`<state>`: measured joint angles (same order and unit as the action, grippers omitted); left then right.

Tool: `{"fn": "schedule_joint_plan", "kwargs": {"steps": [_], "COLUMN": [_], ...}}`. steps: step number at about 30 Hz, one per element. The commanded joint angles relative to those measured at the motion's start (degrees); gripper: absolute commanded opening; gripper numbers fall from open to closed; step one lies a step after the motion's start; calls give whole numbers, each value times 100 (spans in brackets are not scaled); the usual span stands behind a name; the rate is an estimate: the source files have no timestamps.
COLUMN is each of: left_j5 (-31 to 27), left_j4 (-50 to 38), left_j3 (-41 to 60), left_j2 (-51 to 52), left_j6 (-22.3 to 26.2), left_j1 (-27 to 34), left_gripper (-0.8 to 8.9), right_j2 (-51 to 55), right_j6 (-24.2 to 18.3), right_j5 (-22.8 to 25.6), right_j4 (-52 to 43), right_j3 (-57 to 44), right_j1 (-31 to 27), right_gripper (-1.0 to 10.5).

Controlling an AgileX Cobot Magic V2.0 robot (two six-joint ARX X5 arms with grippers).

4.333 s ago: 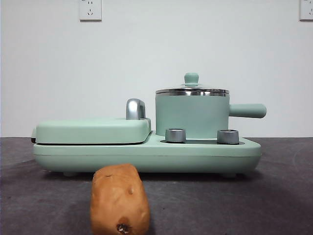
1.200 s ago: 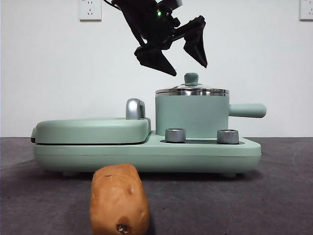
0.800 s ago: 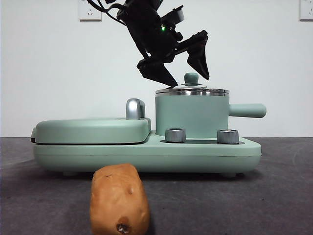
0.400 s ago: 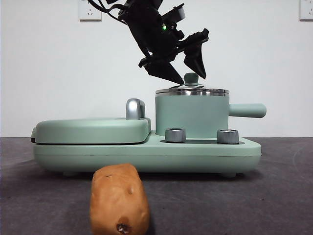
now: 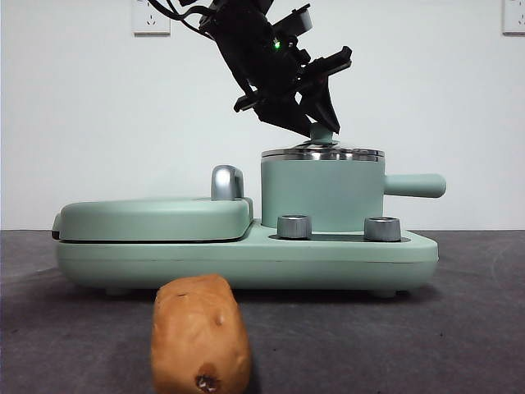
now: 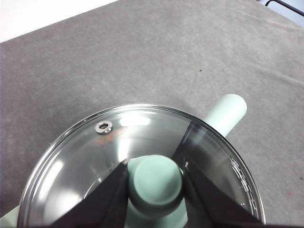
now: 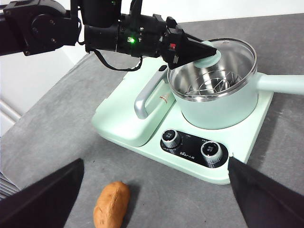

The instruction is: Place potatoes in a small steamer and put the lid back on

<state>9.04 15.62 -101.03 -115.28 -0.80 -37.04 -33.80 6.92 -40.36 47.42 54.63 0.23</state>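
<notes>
The small steamer stands on the right half of the mint-green cooker base, its stubby handle pointing right. Its glass lid sits on the rim. My left gripper reaches down from the upper left and is shut on the lid's mint-green knob, one jaw pressed to each side. The potato lies on the grey table in front of the cooker. My right gripper hangs open high above the table, nothing between its jaws.
The cooker base carries a flat mint-green griddle cover with a chrome handle on its left half. Two steel dials sit in front of the steamer. Grey table surface surrounds the cooker.
The left gripper came down from above the steamer and its jaws closed in on the lid's knob. Lid, steamer and potato have not moved.
</notes>
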Motion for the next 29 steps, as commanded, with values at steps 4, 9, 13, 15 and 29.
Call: {"fn": "schedule_joint_plan", "kwargs": {"steps": [4,9,13,15,29], "left_j5": [-20,-20,-22,-20,-243], "left_j4": [28,463,901,1062,2262], "left_j3": [-271,-726,-1244,-1462,-2065], "left_j2": [-120,-120,-120,-120,518], "left_j6": [33,35,33,31,203], "left_j1": [-46,-44,-50,-50,55], "left_gripper": [5,5,5,5,5], "right_j2": [-20,-20,-20,-20,-122], "right_j6": [131,144,142,142,302], "right_j5": [-15,-15,-15,-15,31], "right_j4": [-17,-17,-17,-17,208], "right_j3": [96,96,96,96,98], "right_j1": [7,7,7,7,142], "right_gripper": [483,483,483,483,482]}}
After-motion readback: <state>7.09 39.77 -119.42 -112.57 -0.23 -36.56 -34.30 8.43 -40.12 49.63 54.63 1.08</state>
